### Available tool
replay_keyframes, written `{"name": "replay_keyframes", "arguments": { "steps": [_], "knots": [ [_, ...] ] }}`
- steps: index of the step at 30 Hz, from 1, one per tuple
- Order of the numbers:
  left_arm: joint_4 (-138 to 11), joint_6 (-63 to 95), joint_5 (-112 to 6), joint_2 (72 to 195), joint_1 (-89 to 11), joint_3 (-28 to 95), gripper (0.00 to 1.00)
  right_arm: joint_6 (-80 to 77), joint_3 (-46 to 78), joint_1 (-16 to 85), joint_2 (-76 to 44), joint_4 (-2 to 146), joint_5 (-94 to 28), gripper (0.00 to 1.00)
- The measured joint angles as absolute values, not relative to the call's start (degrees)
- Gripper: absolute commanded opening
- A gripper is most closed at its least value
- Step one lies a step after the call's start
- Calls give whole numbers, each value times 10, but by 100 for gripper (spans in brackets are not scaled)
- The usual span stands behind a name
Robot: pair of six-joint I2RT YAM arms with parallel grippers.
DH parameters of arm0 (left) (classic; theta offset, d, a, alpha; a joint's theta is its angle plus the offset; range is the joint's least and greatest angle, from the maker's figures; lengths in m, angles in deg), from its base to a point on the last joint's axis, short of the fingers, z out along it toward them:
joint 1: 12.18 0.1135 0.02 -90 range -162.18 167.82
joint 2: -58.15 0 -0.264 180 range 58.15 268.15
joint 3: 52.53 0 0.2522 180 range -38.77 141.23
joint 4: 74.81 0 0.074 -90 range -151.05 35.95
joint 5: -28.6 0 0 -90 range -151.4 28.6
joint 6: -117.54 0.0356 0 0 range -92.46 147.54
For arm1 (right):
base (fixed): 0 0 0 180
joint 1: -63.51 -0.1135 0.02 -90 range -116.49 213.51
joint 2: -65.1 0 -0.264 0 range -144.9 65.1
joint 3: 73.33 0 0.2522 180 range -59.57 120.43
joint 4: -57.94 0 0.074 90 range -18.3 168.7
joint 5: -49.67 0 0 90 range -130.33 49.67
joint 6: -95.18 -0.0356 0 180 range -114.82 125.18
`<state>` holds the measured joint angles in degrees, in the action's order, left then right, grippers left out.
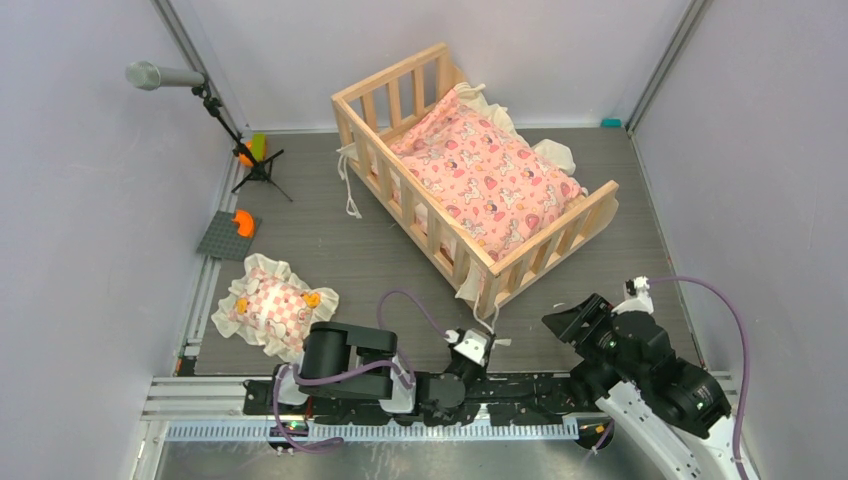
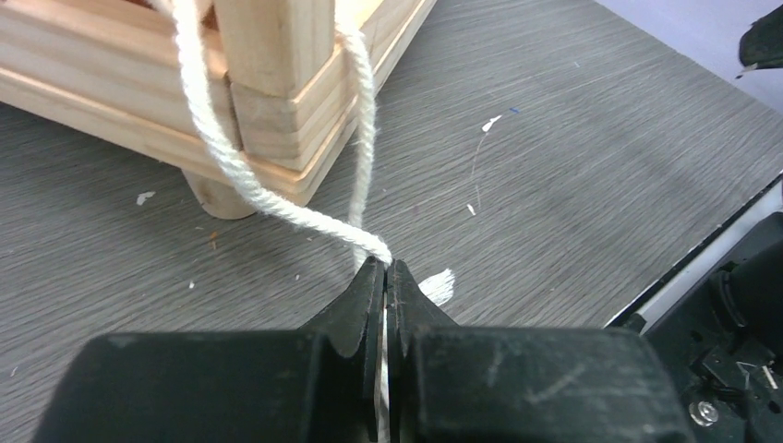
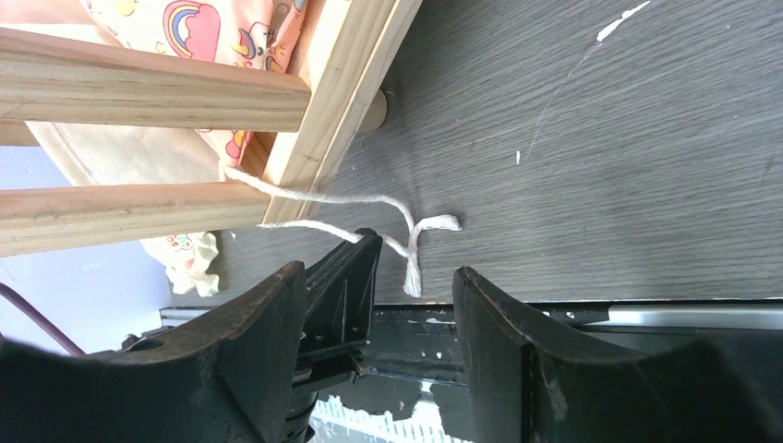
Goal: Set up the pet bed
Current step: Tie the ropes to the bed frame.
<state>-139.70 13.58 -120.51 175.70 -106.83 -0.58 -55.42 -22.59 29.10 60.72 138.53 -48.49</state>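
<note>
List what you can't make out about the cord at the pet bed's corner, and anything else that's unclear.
- Left wrist view: where the cord is tied; it runs off the top edge beside a post of the pet bed. Its tail is mostly hidden inside the shut left gripper.
- Right wrist view: the cord's start, tucked between the frill of the cushion and a rail.
- Top view: the orange shapes on the small pillow, too small to name.
</note>
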Motion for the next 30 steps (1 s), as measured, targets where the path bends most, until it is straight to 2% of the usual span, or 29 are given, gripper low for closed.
{"name": "replay_keyframes", "arguments": {
  "steps": [3,8,13,20,30],
  "knots": [
    [-1397,135,-1211,1757,-1068,-14,2,-554,-226,291,602,1382,-483,64],
    [-1397,137,-1222,1757,-1068,-29,11,-554,-227,291,592,1374,-478,65],
    [-1397,146,-1229,1757,-1068,-33,15,-547,-231,291,554,1361,-464,65],
    [-1397,162,-1234,1757,-1068,-33,44,-535,-256,291,526,1336,-436,65],
    [-1399,174,-1216,1749,-1074,-66,60,-535,-278,291,517,1320,-419,65]
  ]
}}
